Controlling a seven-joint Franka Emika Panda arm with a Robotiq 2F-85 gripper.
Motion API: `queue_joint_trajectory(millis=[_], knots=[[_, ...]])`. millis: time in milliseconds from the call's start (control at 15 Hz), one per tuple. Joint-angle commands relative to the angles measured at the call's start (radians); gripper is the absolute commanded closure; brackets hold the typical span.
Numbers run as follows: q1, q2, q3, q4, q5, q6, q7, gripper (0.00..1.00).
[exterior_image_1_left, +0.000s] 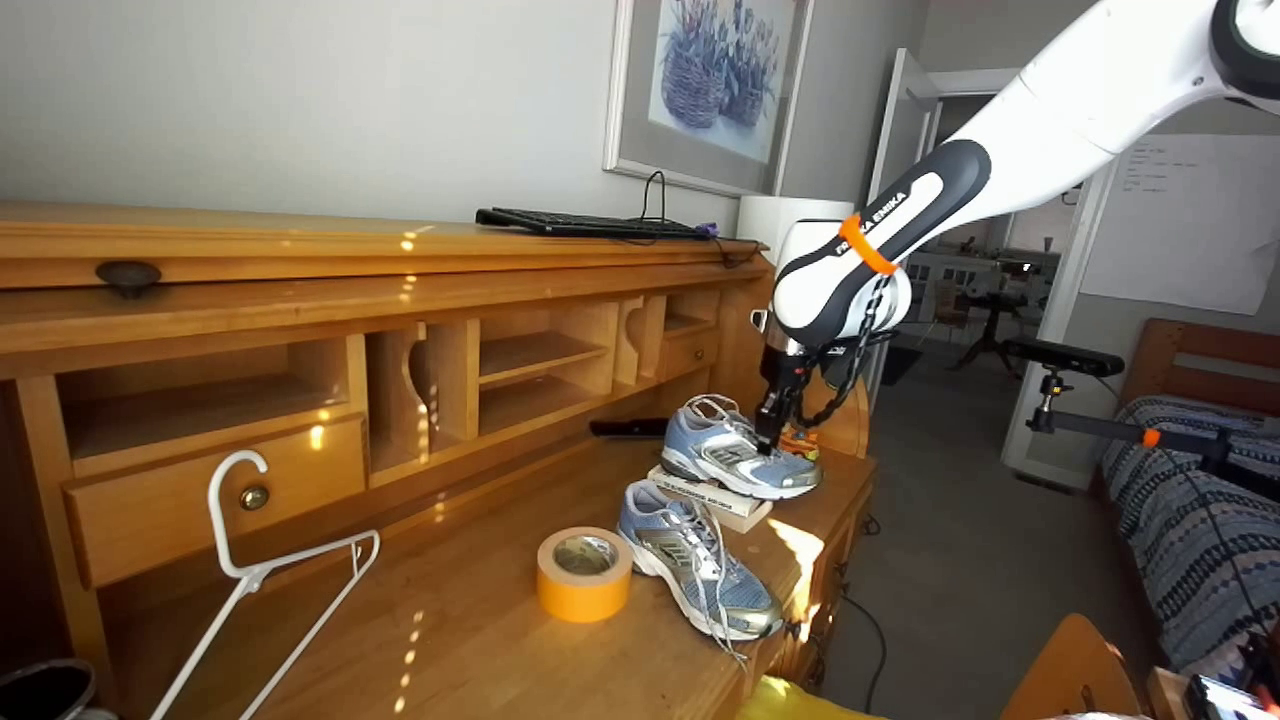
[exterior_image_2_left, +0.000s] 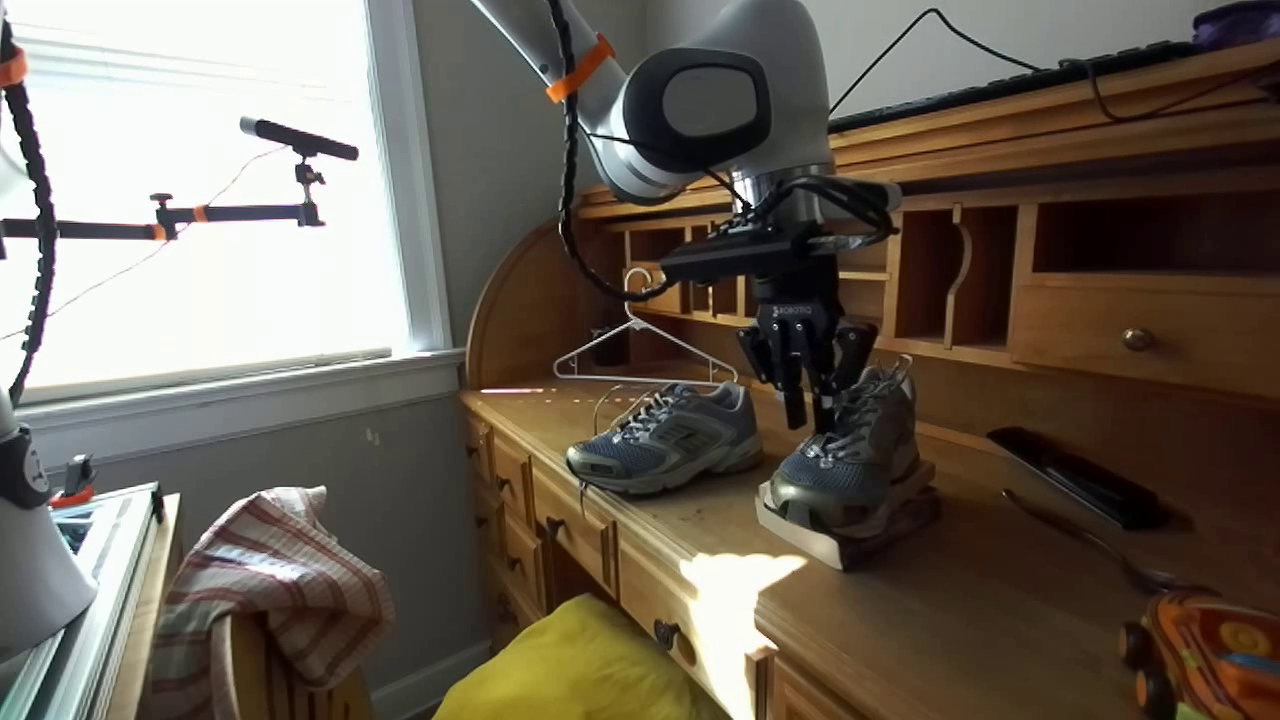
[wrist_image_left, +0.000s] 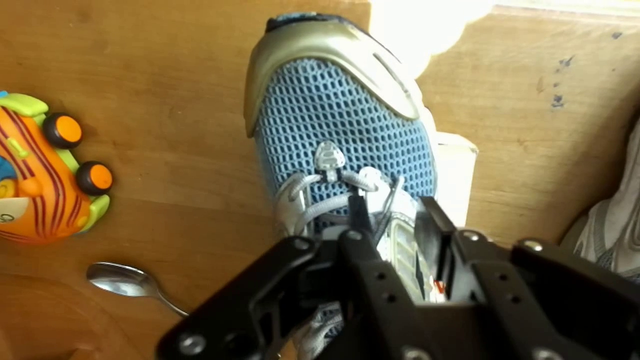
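Gripper (wrist_image_left: 396, 209), jaws narrowly parted at blue shoe (wrist_image_left: 345, 110), book (exterior_image_1_left: 700, 491) beneath, dark container (exterior_image_1_left: 50, 680) (contents unclear)

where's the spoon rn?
In the wrist view, the spoon lies at lower left on the desk, just below the orange toy car and left of the hand.

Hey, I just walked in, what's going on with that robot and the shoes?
A robot arm has its fingers at the laces of a blue running shoe that stands on a book. They are apart, and whether they touch the shoe is hard to tell. The matching shoe stands on the desk beside a roll of tape.
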Motion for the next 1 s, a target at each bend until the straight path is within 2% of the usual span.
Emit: queue_joint_trajectory(millis=[0,467,933], knots=[[0.007,0.000,-0.009,-0.019,-0.020,0.027,0.025,0.99],[0.000,-0.018,0.000,-0.029,-0.004,0.024,0.017,1.00],[-0.008,-0.121,0.017,-0.077,0.019,0.052,-0.016,1.00]])
